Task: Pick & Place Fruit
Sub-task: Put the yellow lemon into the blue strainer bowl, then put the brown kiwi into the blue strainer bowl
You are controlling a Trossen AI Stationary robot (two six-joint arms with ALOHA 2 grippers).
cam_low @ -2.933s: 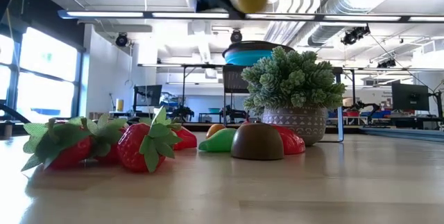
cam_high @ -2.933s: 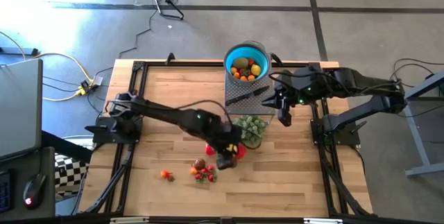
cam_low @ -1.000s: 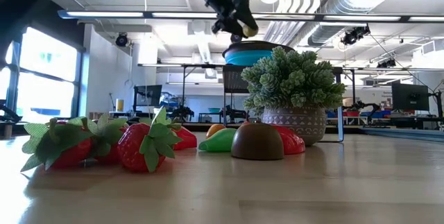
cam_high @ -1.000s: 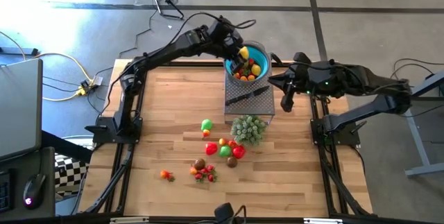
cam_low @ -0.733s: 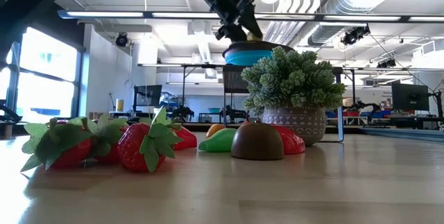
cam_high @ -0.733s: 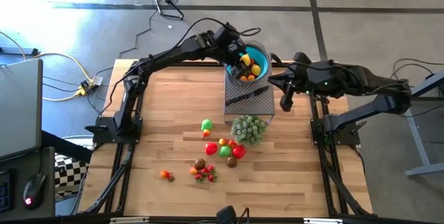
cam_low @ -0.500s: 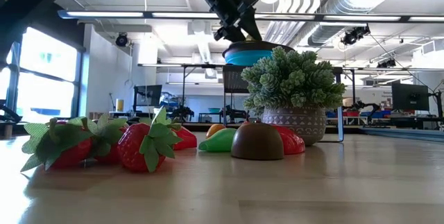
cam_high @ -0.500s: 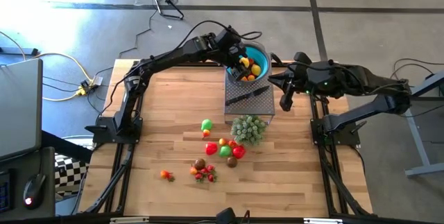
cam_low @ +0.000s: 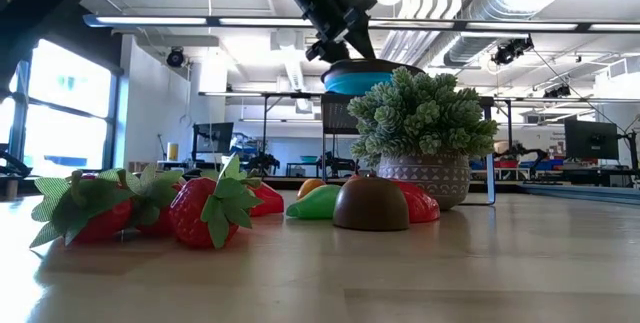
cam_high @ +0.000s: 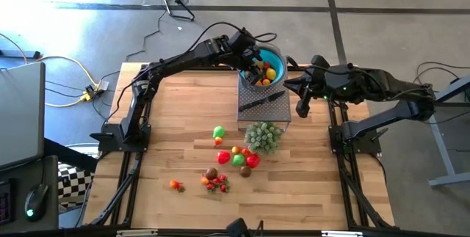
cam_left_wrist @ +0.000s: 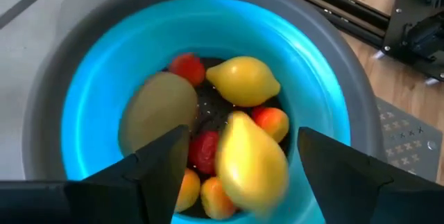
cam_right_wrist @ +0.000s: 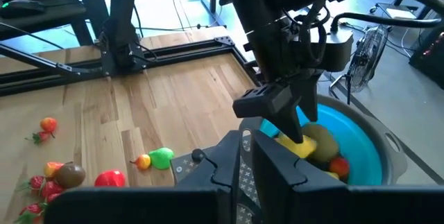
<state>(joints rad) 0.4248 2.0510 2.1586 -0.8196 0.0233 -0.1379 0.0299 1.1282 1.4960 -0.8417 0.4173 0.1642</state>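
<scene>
1. Since about three seconds ago, the left arm has gone from the fruit pile on the table up to the blue bowl (cam_high: 262, 62), and its fingers have just spread wider

2. A wooden table (cam_high: 183, 105) holds the loose fruit (cam_high: 235, 156): a green one, red ones, a brown one and strawberries, all near a little green plant in a pot (cam_high: 263, 136)

3. In the low view the strawberries (cam_low: 205, 210) lie close up, and the brown fruit (cam_low: 371, 204) sits just in front of the plant pot (cam_low: 425, 179)

4. Behind the table is a big room with bright ceiling lights, windows and desks

5. The left gripper (cam_high: 255, 59) hangs over the bowl with its fingers (cam_left_wrist: 156, 161) apart

6. A yellow lemon (cam_left_wrist: 251, 161) sits between the fingers, above the other fruit in the bowl (cam_left_wrist: 90, 92); I cannot tell if they touch it

7. The right gripper (cam_high: 302, 106) waits closed just beside the bowl, over the table, holding nothing
</scene>
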